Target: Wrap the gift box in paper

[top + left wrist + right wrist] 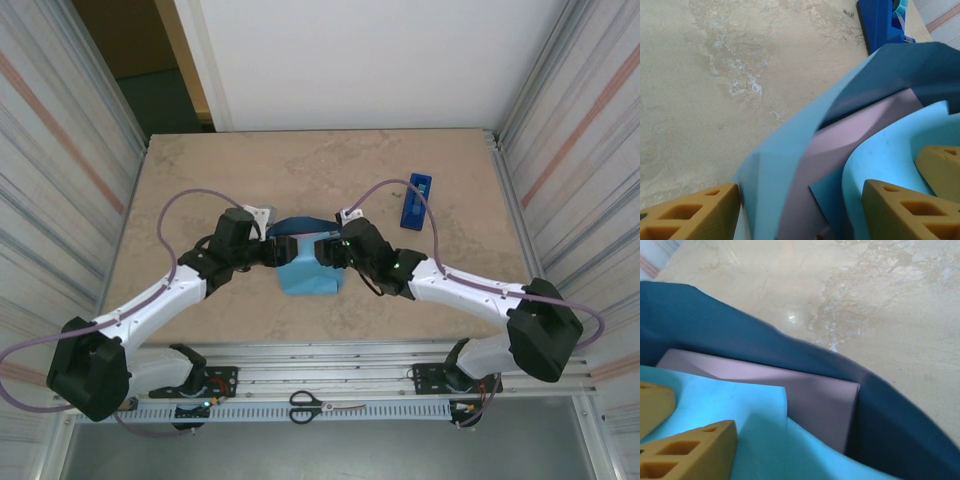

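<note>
Gift box (805,395) sits in paper (308,275) between left gripper (275,250) and right gripper (327,250).

Wore white shells along the left arm (160,298) and right arm (465,285), with bulky black housings at shoulders and wrists. Carried a thin lilac cable (200,191) over each. Ended in blocky mustard-yellow fingers (690,215) pierced with rectangular slots. Showed small green lights near the right wrist.

No legible text, label, brand, number or sign on anything in view
</note>
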